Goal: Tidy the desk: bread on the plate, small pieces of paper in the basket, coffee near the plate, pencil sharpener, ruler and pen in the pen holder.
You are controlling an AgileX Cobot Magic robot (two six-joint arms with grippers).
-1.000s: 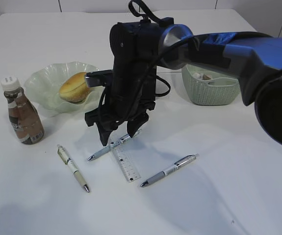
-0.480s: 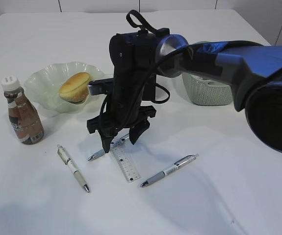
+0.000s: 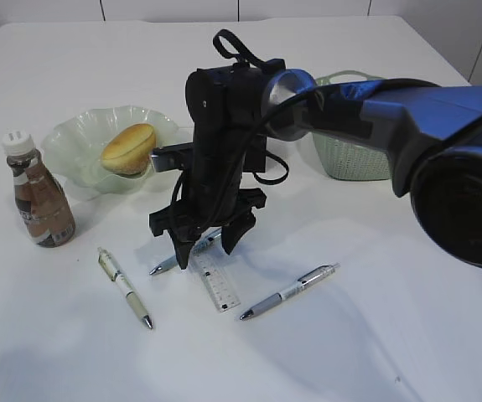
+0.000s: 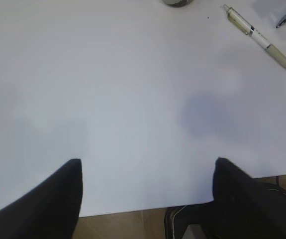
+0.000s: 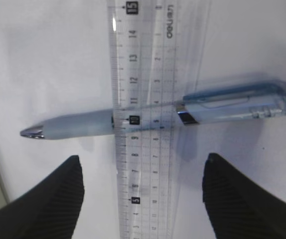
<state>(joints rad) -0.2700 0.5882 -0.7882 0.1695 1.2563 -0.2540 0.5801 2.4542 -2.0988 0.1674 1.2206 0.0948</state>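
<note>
The right gripper (image 3: 204, 246) came down lower, almost straight down. Its open fingers got close to the ruler (image 3: 215, 280) and the blue pen (image 3: 182, 255) lying under it on the desk (image 3: 375, 335).

Exterior view: the right arm (image 3: 224, 142) covers part of the basket (image 3: 366, 159), the plate (image 3: 77, 142) rim's right side and the upper end of the blue pen (image 3: 167, 264). Basket contents cannot be determined. Right wrist view: the ruler (image 5: 143, 99) is cut off top and bottom. Left wrist view: the coffee (image 4: 176, 2) shows its base only.
</note>
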